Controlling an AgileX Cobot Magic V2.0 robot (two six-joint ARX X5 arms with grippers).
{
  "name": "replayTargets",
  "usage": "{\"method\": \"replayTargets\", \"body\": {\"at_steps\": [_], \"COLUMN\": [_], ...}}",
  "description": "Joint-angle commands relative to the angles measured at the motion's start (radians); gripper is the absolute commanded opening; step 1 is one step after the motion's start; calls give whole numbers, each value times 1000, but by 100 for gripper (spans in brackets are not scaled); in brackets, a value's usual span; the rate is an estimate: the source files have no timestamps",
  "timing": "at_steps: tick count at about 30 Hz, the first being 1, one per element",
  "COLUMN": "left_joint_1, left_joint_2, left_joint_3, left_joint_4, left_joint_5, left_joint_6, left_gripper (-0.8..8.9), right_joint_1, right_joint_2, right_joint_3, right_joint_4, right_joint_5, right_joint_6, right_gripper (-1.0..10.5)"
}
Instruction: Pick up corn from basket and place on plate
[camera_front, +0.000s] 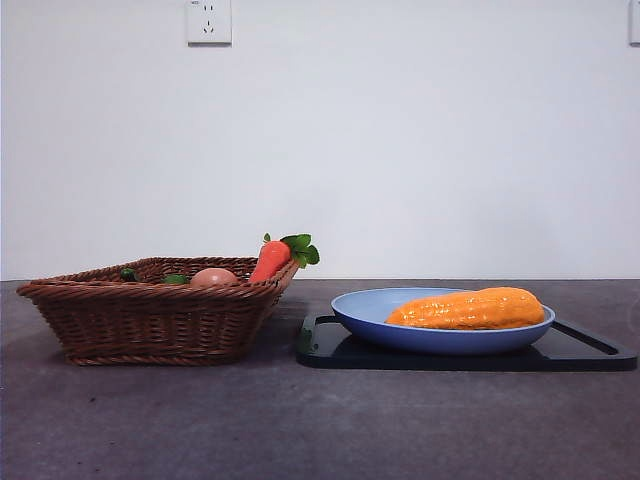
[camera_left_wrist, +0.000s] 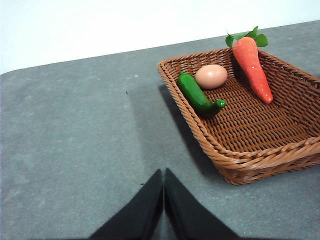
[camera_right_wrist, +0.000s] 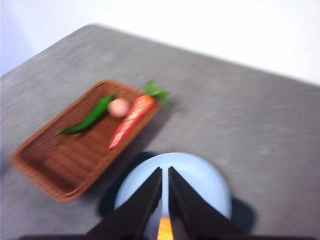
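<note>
Corn: I see the corn (camera_front: 468, 309) lying on its side in the plate, long axis across the front view, nothing gripping it. In the right wrist view only a thin orange strip of it (camera_right_wrist: 164, 229) shows between the jaws.
Plate: light-blue plate (camera_front: 372, 310) sits on a black tray (camera_front: 325, 349), just beside the basket on the table.
Basket: brown wicker basket (camera_front: 150, 320) holds a carrot (camera_front: 270, 259) leaning on the rim with its leaves over the edge, an egg (camera_front: 213, 276) and a green pepper (camera_left_wrist: 196, 94). No corn in it.
Left gripper: left gripper (camera_left_wrist: 163, 182) hangs above bare table (camera_left_wrist: 75, 140) near the basket's corner, angled down toward the tabletop. Jaws pressed together, tips touching, nothing between them.
Right gripper: right gripper (camera_right_wrist: 165, 177) is up high over the plate, looking down on it, with the basket off to one side. Jaws close together with a narrow slit between, holding nothing. This view is blurred.
Arms in front view: I can't see either arm there, both out of the picture.
Wall: white, two wall plates high up.
</note>
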Motion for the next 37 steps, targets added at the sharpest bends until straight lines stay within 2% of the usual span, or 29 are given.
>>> {"method": "replayTargets", "body": {"at_steps": [1,2,6,9,11,19,22,26,32,37], "left_joint_1": [2,2,2,2,2,2,2,2,2,2], "left_joint_2": [-2,-2,-2,-2,-2,-2,-2,-2,-2,-2], "left_joint_3": [-23,-23,-23,-23,-23,-23,-23,-23,-23,-23], "left_joint_4": [-17,-17,-17,-17,-17,-17,-17,-17,-17,-17], "left_joint_5": [0,0,0,0,0,0,0,0,0,0], "left_joint_6": [-5,-5,-5,-5,-5,-5,-5,-5,-5,-5], "left_gripper": [6,6,6,6,6,6,6,7,6,6], "right_joint_1": [-17,-19,-39,-57,-71,-122,-125,-125,-126,-126], "right_joint_2": [-52,-73,-166,-245,-309,-592,-695,-817,-949,-975], "right_joint_3": [17,17,10,-53,-139,-628,-790,-962,-1138,-1210], "right_joint_4": [10,14,26,108,191,620,708,754,754,756], "right_joint_5": [2,6,18,92,131,141,182,242,264,263], "right_joint_6": [-4,-31,-42,-42,-42,3,21,56,105,147], "right_gripper": [2,2,2,2,2,2,2,2,2,2]}}
